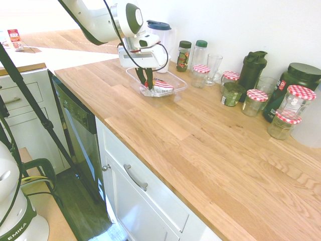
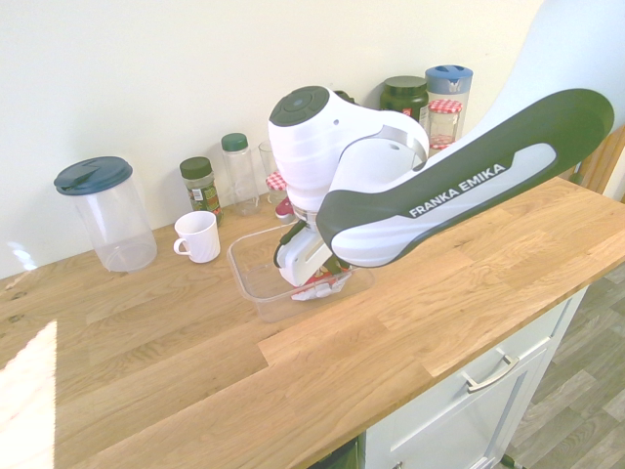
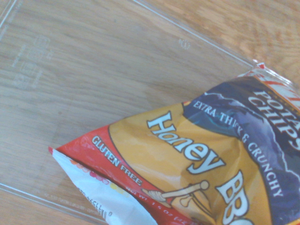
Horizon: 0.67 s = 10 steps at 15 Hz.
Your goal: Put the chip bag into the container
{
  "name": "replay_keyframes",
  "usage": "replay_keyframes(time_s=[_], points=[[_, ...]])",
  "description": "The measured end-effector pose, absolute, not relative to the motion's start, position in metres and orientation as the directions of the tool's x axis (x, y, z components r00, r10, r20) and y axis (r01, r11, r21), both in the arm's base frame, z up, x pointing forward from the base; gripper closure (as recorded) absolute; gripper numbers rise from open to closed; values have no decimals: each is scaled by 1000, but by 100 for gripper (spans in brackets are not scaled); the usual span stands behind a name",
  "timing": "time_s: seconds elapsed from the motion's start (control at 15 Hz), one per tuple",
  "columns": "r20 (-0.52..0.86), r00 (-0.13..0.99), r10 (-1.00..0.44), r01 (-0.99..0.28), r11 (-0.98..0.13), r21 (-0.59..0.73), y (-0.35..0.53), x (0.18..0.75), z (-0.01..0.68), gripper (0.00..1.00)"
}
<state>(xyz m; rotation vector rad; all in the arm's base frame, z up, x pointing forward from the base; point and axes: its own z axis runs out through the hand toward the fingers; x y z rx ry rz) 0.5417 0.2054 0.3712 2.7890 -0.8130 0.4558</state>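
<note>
One chip bag (image 3: 201, 154) in the container (image 3: 93, 70), gripper (image 1: 148, 86) right down at it; the gripper is shut, but can't tell whether it has hold of the bag. In the second exterior view the arm (image 2: 391, 195) covers most of the gripper and part of the container, and only a crumpled bit of the bag shows under the hand. First exterior view: dark gripper parts overlap the bag, contact point too small to read. Wrist view cuts the bag off at the picture's edge, so the brand and the last part of "Honey BBQ" are lost; small print on the white end flap is blurred, as is the embossing on the clear plastic. Bag looks puffed and creased, with pointed corners: red edge with "GLUTEN FREE", mustard-yellow middle with a honey dipper drawn on it, dark blue band reading "EXTRA THICK & CRUNCHY" and "POTATO CHIPS" partly lost in creases and glare. Container is see-through, shallow, rimmed, sitting on the wooden worktop (image 1: 165, 130); its outline is faint against the wood. White mug (image 2: 198, 237) near it, hidden mostly behind the gripper side in the first exterior view.
</note>
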Motion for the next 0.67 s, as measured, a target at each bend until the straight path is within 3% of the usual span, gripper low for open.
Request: replay_keyframes(time_s=[0.67], points=[[460,728,-508,-563,-826,-21,243,480,416,0]])
